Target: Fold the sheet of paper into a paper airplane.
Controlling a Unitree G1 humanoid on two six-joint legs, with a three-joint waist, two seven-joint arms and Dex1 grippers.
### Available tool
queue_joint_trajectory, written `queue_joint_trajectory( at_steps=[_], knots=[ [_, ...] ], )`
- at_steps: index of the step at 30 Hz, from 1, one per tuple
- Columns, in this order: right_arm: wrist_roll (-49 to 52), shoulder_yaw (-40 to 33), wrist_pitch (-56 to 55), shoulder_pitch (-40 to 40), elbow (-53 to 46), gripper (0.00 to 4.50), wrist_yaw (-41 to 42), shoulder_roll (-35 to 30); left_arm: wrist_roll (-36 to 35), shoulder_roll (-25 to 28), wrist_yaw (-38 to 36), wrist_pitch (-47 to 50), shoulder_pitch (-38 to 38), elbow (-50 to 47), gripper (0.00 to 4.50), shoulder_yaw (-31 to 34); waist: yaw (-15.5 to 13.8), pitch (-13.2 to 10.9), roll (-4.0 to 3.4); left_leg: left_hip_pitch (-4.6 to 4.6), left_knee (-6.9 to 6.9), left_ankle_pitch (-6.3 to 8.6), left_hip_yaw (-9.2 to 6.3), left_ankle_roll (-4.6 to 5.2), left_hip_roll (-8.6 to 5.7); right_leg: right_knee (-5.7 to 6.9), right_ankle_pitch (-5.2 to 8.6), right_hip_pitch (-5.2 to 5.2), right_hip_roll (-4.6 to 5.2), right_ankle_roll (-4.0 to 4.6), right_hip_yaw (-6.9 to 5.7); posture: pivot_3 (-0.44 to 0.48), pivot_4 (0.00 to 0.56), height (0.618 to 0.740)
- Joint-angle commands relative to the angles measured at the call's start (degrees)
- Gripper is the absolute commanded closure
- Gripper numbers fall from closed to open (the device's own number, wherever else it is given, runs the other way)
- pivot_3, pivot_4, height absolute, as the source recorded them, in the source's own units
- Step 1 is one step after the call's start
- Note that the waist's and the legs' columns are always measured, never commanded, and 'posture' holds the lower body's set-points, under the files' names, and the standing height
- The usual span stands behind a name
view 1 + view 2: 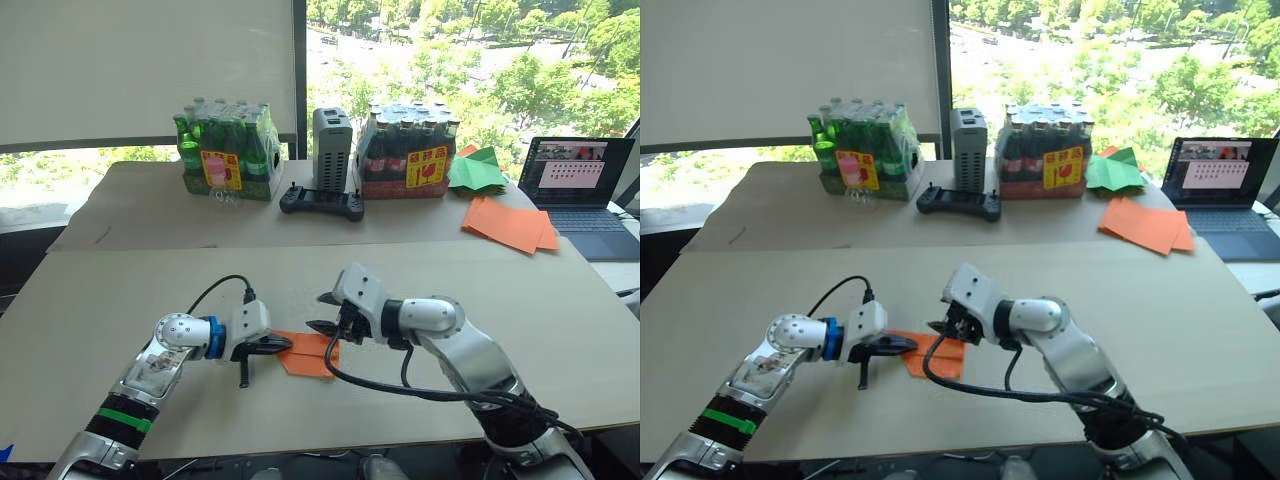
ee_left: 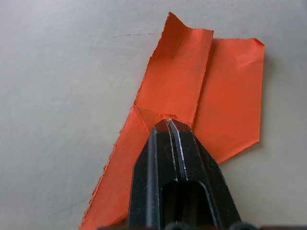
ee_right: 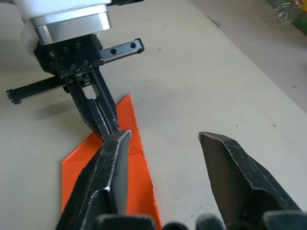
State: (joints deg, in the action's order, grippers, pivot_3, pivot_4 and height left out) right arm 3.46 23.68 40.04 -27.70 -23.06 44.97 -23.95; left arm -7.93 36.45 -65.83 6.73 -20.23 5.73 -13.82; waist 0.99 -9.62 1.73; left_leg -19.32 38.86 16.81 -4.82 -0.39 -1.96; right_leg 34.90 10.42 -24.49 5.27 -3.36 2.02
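Closed left fingers (image 2: 175, 139) press the paper airplane (image 1: 312, 353), nose pointing left.

- A pale beige table (image 1: 560, 330) fills the foreground; a second table (image 1: 150, 210) of the same tone butts against its far edge.
- Behind it, a large window (image 1: 450, 50) shows sunlit green trees.
- A white roller blind (image 1: 140, 65) covers the window's left part.
- Bright daylight falls across both tables.

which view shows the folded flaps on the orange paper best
The left wrist view: the sheet of paper lies nearly whole there, a narrow flap folded over it. The right wrist view shows one corner, and the eye views a small patch between the grippers.
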Motion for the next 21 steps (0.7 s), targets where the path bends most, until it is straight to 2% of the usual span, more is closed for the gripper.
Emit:
queue_joint_trajectory(
  at_steps=[1,4,15,21],
  knots=[
    [-2.23,4.24,-3.91,0.14,1.00,3.39,0.03,-0.10,1.22,-0.52,-0.17,2.33,0.96,-1.40,4.50,-2.28,0.02,0.00,0.00,0.00,0.00,0.00,0.00,0.00,0.00,0.00,0.00,0.00,0.00,0.00,0.00,0.000,0.150,0.723],
    [-4.13,6.91,-5.92,-0.09,4.62,4.43,0.11,-0.47,1.28,-0.75,-0.04,3.02,0.71,-1.91,4.50,-2.41,0.04,0.00,0.00,0.00,0.01,0.00,0.02,0.00,0.00,0.00,0.00,0.00,0.00,0.00,0.01,0.000,0.150,0.723],
    [-7.09,9.27,-7.51,0.69,10.72,4.47,0.92,-1.65,1.95,-0.15,0.27,3.50,1.34,-2.43,4.50,-2.23,0.03,0.00,0.00,0.02,0.00,0.00,0.01,0.00,0.00,0.00,0.00,0.01,-0.01,0.01,0.01,0.000,0.150,0.723],
    [-7.76,9.18,-3.05,1.61,12.02,4.47,1.17,-2.51,2.24,0.09,0.37,3.69,1.36,-2.54,4.50,-2.05,0.01,0.00,0.00,0.04,0.00,0.00,0.01,0.00,0.01,0.01,0.00,0.04,-0.01,0.01,0.00,0.000,0.150,0.723]
  ],
)
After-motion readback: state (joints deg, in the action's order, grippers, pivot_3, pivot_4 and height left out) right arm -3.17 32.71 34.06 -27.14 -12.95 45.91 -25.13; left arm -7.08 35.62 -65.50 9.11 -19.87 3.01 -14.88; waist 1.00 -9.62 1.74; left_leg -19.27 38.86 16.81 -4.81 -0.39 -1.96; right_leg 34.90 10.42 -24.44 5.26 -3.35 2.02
